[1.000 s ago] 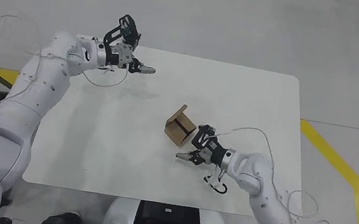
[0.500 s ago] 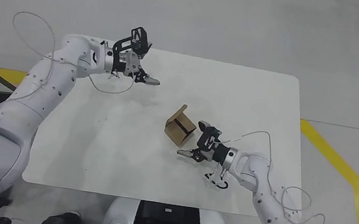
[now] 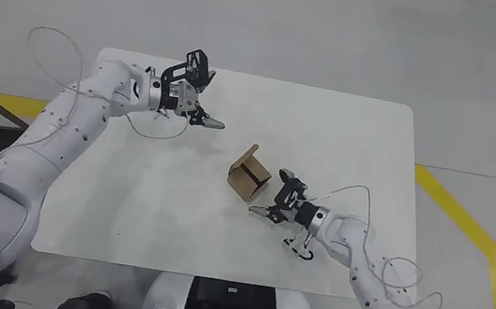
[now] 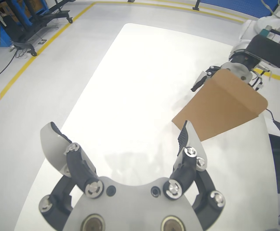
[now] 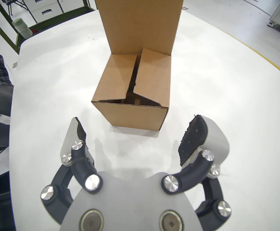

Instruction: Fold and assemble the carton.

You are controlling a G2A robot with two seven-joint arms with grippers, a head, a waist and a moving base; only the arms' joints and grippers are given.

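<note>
The carton (image 3: 249,172) stands near the middle of the table (image 3: 355,131). In the right wrist view its raised flap is cut off, and 2 folded flaps leave a dark gap; from the top these are hard to make out. The right gripper (image 3: 257,211) is just beside the carton, wide and empty. The left gripper (image 3: 214,123), farther from the carton, is wide and empty too; in its wrist view the carton hides part of the right gripper.

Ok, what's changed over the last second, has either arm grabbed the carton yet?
The left gripper has moved a little toward the carton but is still well away from it. The right gripper has barely shifted and sits close beside the carton. Both have their fingers open, and nothing was taken hold of. The carton stayed in place, with one flap still upright.
</note>
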